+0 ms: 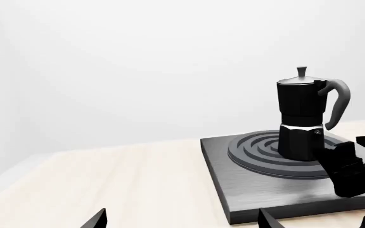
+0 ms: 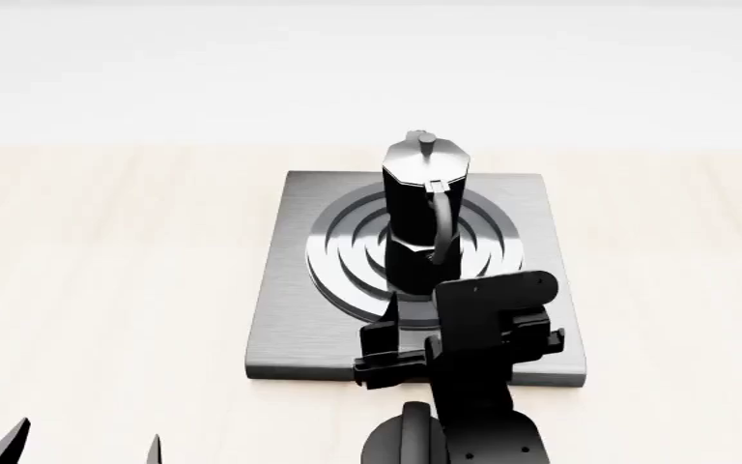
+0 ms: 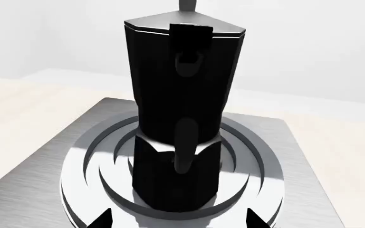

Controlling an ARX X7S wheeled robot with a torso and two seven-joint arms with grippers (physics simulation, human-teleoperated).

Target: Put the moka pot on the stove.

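I look down on a pale wooden table (image 2: 113,290) that fills most of the head view. On it lies the stove (image 2: 300,319), a square grey metal plate with raised rings at its centre. The moka pot (image 2: 425,208) stands upright on those rings, its curved handle turned toward me, so I judge the placing done and the release in hand.

My right gripper (image 2: 397,333) sits low over the near part of the stove, just beside the pot's base. In the right wrist view its two fingertips (image 3: 103,219) show spread wide at either side, with the pot between and beyond them, apparently not touched: the claw is open and holds nothing. The next move, as I judge it, calls for drawing this arm straight back without clipping the handle.

My left gripper (image 2: 81,445) shows only as dark tips, parted and empty, well apart from the stove.
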